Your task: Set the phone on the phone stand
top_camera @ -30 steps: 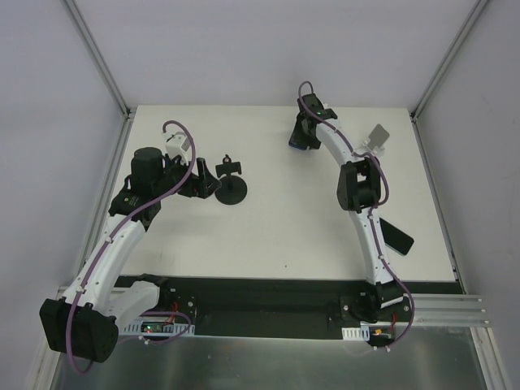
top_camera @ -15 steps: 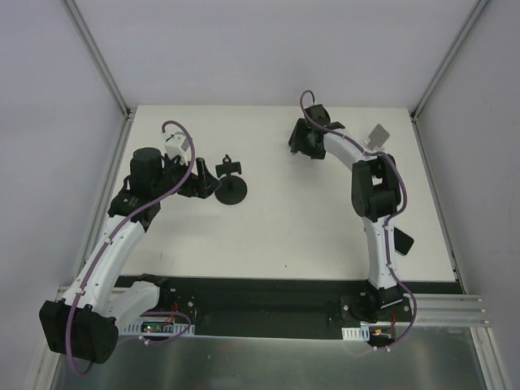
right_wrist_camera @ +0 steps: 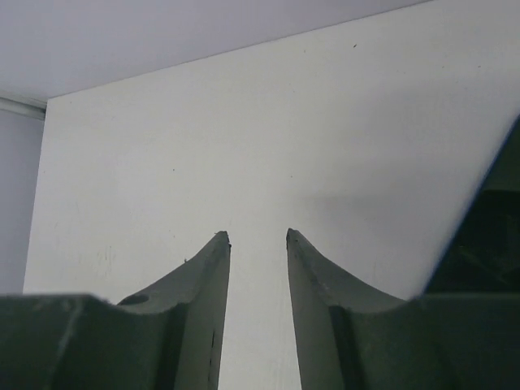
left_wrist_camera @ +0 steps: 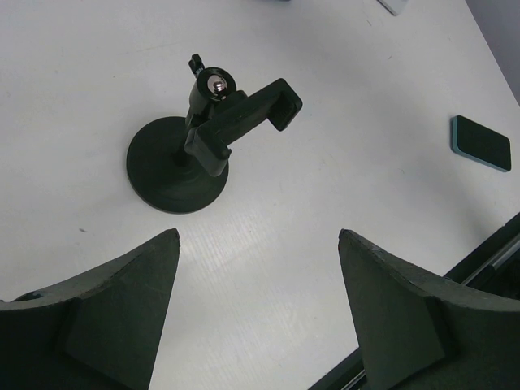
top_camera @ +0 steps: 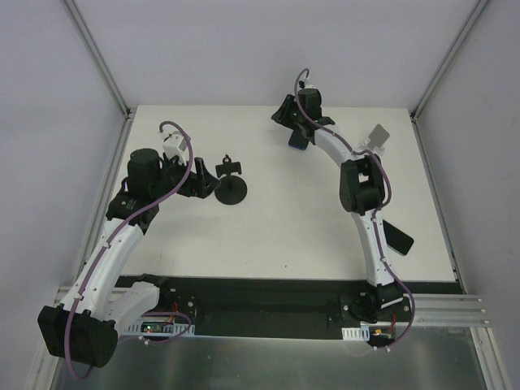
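The black phone stand (top_camera: 231,188) with its disc base and clamp arm stands left of centre; it also shows in the left wrist view (left_wrist_camera: 203,138). My left gripper (top_camera: 209,180) is wide open and empty just left of it (left_wrist_camera: 258,236). The small dark phone (top_camera: 298,140) with a bluish edge lies at the back, partly under my right wrist. My right gripper (top_camera: 281,112) is above the table just beyond the phone, pointing at the back left corner. Its fingers (right_wrist_camera: 258,236) stand a narrow gap apart with only white table between them.
A longer black phone (top_camera: 398,238) lies at the right by my right arm; it also shows in the left wrist view (left_wrist_camera: 481,142). A small silver stand (top_camera: 378,136) sits at the back right. A dark shape (right_wrist_camera: 487,236) fills the right wrist view's right edge.
My right gripper has swung from over the small phone towards the back left, leaving the phone on the table. The left arm has hardly moved.
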Robot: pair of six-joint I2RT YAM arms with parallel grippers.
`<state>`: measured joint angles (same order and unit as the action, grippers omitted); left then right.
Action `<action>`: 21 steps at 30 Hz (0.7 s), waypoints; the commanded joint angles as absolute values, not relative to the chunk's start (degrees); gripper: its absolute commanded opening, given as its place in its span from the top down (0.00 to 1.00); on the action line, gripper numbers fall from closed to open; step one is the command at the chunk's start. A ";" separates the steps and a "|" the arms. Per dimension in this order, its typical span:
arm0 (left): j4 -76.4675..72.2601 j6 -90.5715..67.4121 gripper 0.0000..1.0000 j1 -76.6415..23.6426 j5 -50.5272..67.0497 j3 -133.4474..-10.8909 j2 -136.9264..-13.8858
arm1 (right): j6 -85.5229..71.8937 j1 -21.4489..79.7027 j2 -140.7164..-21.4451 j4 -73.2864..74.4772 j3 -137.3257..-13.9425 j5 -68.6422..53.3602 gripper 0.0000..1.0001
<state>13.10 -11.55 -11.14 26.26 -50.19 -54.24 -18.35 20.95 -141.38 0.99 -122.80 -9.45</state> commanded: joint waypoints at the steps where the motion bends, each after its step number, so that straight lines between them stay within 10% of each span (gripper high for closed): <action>1: 11.08 -11.86 0.22 -10.55 26.10 -50.36 -53.87 | -24.69 21.88 -148.53 3.77 -131.64 -8.01 0.65; 21: 10.90 -12.57 0.22 -10.28 27.33 -50.45 -55.02 | -28.13 21.62 -149.86 25.22 -136.94 10.20 0.78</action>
